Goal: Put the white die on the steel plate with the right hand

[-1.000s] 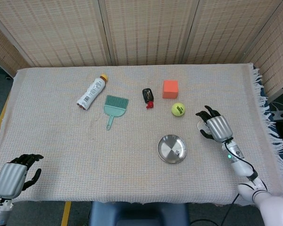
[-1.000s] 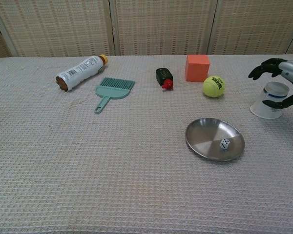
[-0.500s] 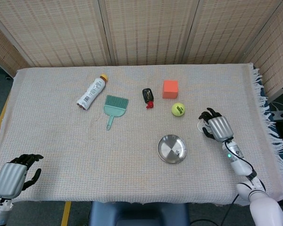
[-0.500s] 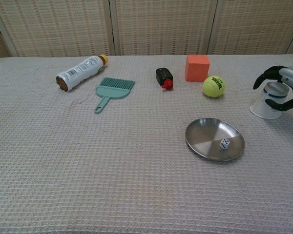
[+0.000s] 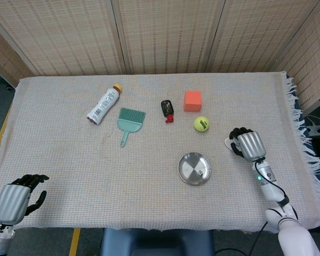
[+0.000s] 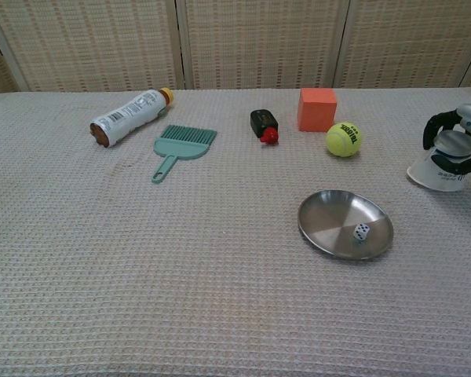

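Note:
The white die (image 6: 362, 231) lies inside the steel plate (image 6: 326, 214), near its right rim; in the head view the plate (image 5: 189, 166) sits right of the table's middle. My right hand (image 6: 465, 132) is at the far right, well apart from the plate. Its fingers and thumb curl around an upturned white paper cup (image 6: 438, 170), which leans tilted. From above, the right hand (image 5: 247, 144) hides most of the cup. My left hand (image 5: 14, 200) rests at the near left corner, holding nothing, fingers loosely apart.
A tennis ball (image 6: 343, 139), an orange cube (image 6: 317, 108) and a small black-and-red object (image 6: 264, 124) stand behind the plate. A teal brush (image 6: 183, 144) and a lying bottle (image 6: 130, 116) are at the back left. The cloth's fringed right edge (image 5: 304, 138) is close to the right hand.
My right hand has drawn back toward the right and near edge and closed its fingers around the paper cup, which has shifted right and tipped. Die, plate and left hand stayed put.

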Robot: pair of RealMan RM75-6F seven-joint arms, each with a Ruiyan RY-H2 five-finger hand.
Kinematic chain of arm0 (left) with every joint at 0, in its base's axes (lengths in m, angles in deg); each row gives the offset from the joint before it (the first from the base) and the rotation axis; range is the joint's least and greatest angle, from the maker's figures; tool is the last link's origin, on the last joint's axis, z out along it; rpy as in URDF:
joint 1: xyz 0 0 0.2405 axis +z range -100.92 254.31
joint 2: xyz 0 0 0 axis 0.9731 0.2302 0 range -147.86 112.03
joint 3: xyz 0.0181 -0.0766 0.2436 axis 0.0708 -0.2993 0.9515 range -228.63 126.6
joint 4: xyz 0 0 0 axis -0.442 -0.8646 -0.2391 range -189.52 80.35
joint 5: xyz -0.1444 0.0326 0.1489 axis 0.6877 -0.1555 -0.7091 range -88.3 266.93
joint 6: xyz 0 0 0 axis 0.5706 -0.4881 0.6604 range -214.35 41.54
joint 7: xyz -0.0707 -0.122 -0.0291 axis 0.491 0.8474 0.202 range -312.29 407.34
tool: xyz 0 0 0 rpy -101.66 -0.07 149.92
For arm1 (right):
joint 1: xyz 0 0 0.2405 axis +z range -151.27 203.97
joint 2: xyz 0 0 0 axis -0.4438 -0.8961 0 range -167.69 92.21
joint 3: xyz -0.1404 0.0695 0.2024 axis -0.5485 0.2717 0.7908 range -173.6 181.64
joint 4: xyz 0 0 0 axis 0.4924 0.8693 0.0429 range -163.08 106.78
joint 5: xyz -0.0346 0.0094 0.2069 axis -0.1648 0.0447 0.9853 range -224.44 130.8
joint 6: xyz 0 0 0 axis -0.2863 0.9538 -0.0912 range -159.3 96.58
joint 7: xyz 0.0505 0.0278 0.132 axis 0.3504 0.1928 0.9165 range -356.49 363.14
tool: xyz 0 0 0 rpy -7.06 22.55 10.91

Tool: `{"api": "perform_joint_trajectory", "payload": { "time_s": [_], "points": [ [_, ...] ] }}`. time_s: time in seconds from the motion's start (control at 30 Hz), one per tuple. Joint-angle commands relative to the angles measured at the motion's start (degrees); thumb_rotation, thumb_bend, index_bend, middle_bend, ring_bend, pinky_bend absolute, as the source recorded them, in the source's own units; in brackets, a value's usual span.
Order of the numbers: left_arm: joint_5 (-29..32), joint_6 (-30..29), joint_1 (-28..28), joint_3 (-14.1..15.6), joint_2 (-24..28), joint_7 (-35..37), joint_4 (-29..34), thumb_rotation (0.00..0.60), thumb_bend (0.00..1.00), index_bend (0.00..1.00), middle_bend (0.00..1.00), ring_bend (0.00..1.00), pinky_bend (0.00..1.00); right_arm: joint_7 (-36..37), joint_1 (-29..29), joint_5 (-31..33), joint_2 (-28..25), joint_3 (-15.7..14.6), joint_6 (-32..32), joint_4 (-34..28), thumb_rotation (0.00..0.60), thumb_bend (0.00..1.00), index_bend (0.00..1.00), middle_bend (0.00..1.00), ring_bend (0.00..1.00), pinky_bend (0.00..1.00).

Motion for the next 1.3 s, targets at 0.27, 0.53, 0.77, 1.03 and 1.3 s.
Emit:
{"api": "perform_joint_trajectory", "payload": {
  "time_s": [0.27,0.53,0.77,1.03,1.3],
  "points": [
    [0.1,0.2,0.0,0.0,-0.1,-0.3,0.1,0.6,0.39,0.36,0.42,0.38,0.59,3.4,-0.3,-2.5,-0.4,-1.5,8.3,-6.9,0.6,0.37,0.61,0.57,0.51,0.67],
    [0.0,-0.1,0.1,0.0,0.0,0.0,0.0,0.6,0.39,0.37,0.43,0.38,0.59,5.0,0.6,-5.8,-7.0,-4.4,8.3,-27.3,0.6,0.37,0.61,0.57,0.51,0.67],
    [0.1,-0.2,0.1,-0.1,0.0,0.3,-0.1,0.6,0.39,0.37,0.43,0.38,0.59,1.9,1.3,-5.4,-11.2,-4.5,4.5,-38.6,0.6,0.37,0.61,0.57,0.51,0.67],
    [0.2,-0.1,0.0,-0.1,0.0,0.3,-0.1,0.6,0.39,0.37,0.43,0.38,0.59,0.2,1.2,-5.4,-12.3,-4.3,3.4,-41.4,0.6,0.37,0.61,0.57,0.51,0.67],
    [0.0,-0.2,0.1,-0.1,0.1,0.2,0.1,0.6,0.39,0.37,0.43,0.38,0.59,-0.7,1.4,-5.6,-11.2,-4.9,0.9,-40.3,0.6,0.37,0.61,0.57,0.51,0.67]
  ]
}}
